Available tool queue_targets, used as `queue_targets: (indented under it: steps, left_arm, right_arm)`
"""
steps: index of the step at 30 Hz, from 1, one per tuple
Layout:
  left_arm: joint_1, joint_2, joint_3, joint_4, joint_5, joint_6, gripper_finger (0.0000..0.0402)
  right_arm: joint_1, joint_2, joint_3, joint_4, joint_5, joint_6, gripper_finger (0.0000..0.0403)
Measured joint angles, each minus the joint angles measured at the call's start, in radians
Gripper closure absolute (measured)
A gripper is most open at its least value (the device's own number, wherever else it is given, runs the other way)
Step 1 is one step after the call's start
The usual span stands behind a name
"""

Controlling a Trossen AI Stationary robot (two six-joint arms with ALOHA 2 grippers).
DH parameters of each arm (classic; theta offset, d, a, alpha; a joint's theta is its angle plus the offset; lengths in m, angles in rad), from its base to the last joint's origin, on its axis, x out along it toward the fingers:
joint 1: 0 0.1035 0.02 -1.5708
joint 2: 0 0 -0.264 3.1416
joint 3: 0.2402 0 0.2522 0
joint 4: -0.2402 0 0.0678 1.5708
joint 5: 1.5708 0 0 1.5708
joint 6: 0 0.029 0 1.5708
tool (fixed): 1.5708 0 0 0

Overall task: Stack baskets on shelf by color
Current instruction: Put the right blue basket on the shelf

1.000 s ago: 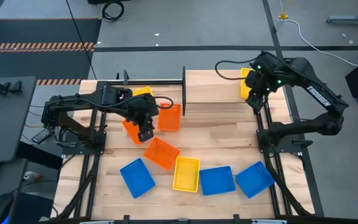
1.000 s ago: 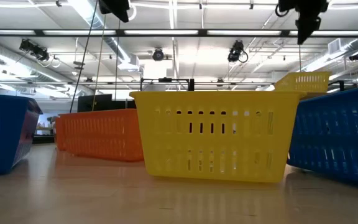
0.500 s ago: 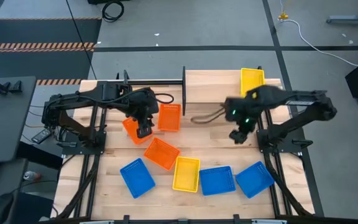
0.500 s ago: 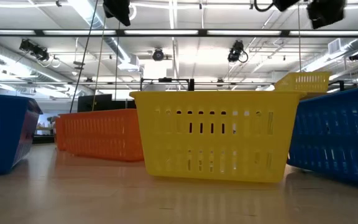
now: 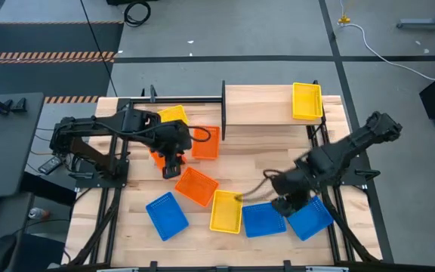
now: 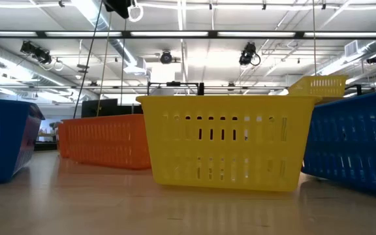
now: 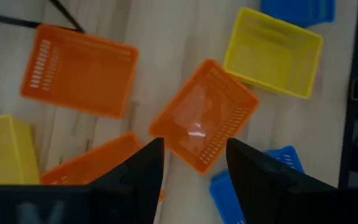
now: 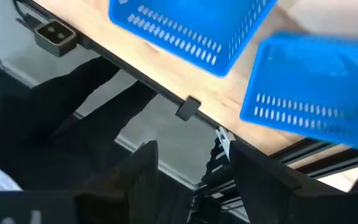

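Observation:
A yellow basket (image 5: 306, 101) stands on the light-wood shelf (image 5: 259, 106) at its right end. The other baskets sit on the tabletop: yellow (image 5: 174, 115), three orange (image 5: 206, 142) (image 5: 155, 156) (image 5: 196, 185), blue (image 5: 166, 214), yellow (image 5: 226, 211), and two blue (image 5: 263, 219) (image 5: 310, 217). My left gripper (image 5: 171, 162) hovers open between the orange baskets; its wrist view shows an orange basket (image 7: 204, 121) beyond the fingers. My right gripper (image 5: 282, 202) hovers open over the two blue baskets (image 8: 191, 25) (image 8: 316, 87) near the table's near edge.
The shelf's left and middle parts are bare wood. Black frame rails (image 5: 112, 204) run along both table sides. In the low view a yellow basket (image 6: 224, 143) fills the middle, with orange (image 6: 103, 140) and blue (image 6: 354, 140) ones beside it. The table's near edge (image 8: 191, 106) lies under my right gripper.
My right gripper has left the yellow basket on the shelf's right end and swung away from it, down toward the table's near edge, now over the blue baskets. The yellow basket stays on the shelf.

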Motion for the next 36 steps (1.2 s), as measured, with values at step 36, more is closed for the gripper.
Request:
queue_targets:
  steps: [36]
  left_arm:
    - [-0.089, -0.009, -0.001, 0.0, 0.128, -0.418, 0.0222]
  right_arm:
    - [0.307, 0.321, -0.287, 0.324, 0.292, 0.218, 0.0242]
